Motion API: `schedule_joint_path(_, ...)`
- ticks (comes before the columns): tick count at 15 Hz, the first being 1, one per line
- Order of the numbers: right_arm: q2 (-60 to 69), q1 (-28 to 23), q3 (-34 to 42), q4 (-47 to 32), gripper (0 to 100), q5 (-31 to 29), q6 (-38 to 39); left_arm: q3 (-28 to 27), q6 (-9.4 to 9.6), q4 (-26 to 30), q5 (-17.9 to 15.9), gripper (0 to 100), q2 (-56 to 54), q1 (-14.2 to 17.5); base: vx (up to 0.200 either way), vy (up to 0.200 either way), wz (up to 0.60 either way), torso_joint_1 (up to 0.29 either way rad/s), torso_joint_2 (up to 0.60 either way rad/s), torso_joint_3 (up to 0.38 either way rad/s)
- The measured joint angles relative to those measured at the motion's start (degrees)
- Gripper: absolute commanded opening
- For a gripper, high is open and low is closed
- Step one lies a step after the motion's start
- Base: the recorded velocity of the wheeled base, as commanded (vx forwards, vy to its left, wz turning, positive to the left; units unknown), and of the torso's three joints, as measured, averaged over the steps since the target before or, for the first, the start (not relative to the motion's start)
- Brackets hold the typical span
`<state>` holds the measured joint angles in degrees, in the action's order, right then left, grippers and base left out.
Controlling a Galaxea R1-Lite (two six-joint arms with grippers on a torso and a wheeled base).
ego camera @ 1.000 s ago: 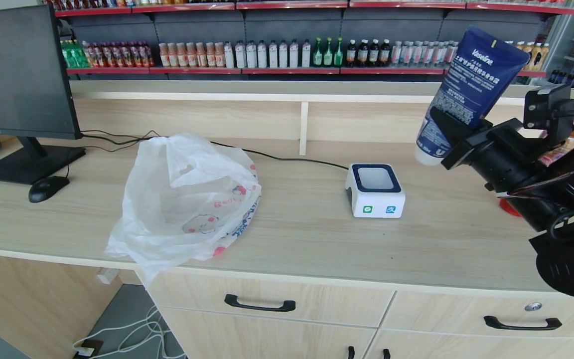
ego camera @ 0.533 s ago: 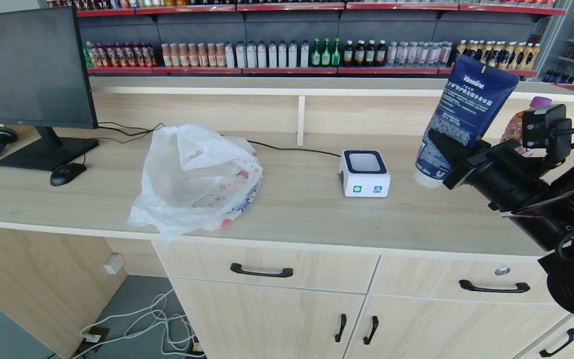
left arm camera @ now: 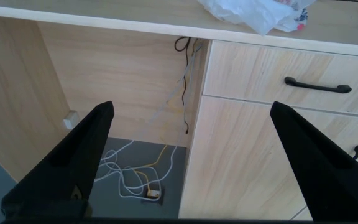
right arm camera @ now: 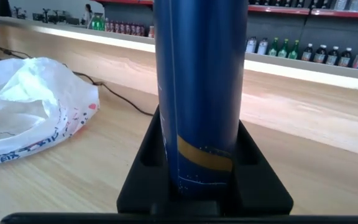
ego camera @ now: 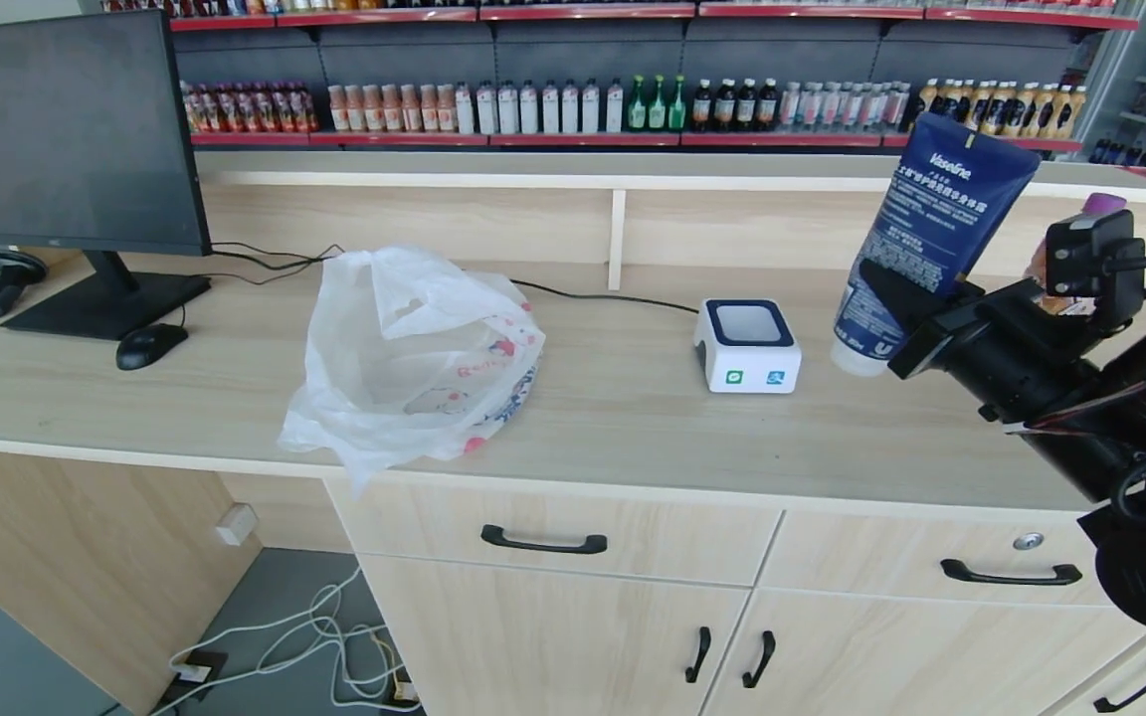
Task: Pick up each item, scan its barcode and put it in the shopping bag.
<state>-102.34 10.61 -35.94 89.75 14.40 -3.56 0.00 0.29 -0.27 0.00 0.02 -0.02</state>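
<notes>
The head camera has shifted; against the scanner (ego camera: 747, 346) the blue tube (ego camera: 941, 214) sits lower than it did. I have the right gripper (ego camera: 909, 298) clenched on its lower body, just right of the scanner, long axis near upright, cap down. The scanner's window lies leftward and lower, so I judge the right arm carries it across. The left gripper (left arm camera: 191, 109) hangs spread wide, well below the scanner.
</notes>
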Motion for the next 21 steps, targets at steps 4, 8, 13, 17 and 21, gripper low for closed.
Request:
schedule_joint_path(4, -0.05, -0.06, -0.06, 0.17, 0, 0.1, 0.04, 0.0, -0.02, -0.05, -0.02, 100, 0.0, 0.02, 0.0, 0.2, 0.0, 0.0, 0.0, 0.002)
schedule_joint_path(8, 0.0, -0.06, -0.2, 0.2, 0, 0.02, 0.09, 0.0, -0.05, -0.09, 0.0, 100, 0.0, 0.02, 0.0, 0.2, 0.0, 0.0, 0.0, 0.002)
schedule_joint_path(13, 0.17, 0.02, -0.11, 0.16, 0, 0.05, 0.17, 0.0, -0.13, -0.05, 0.0, 100, 0.0, 0.02, 0.0, 0.2, 0.0, 0.002, 0.0, 0.002)
schedule_joint_path(17, 0.69, 0.11, 0.02, 0.2, 0, 0.05, 0.17, 0.0, -0.13, 0.02, 0.02, 100, 0.0, -0.07, 0.0, 0.05, 0.0, 0.002, 0.0, 0.001)
schedule_joint_path(21, 0.9, 0.24, -0.09, 0.44, 0, 0.1, 0.17, 0.0, -0.07, -0.05, 0.0, 100, 0.0, 0.02, 0.0, 0.0, 0.6, 0.002, 0.0, 0.0)
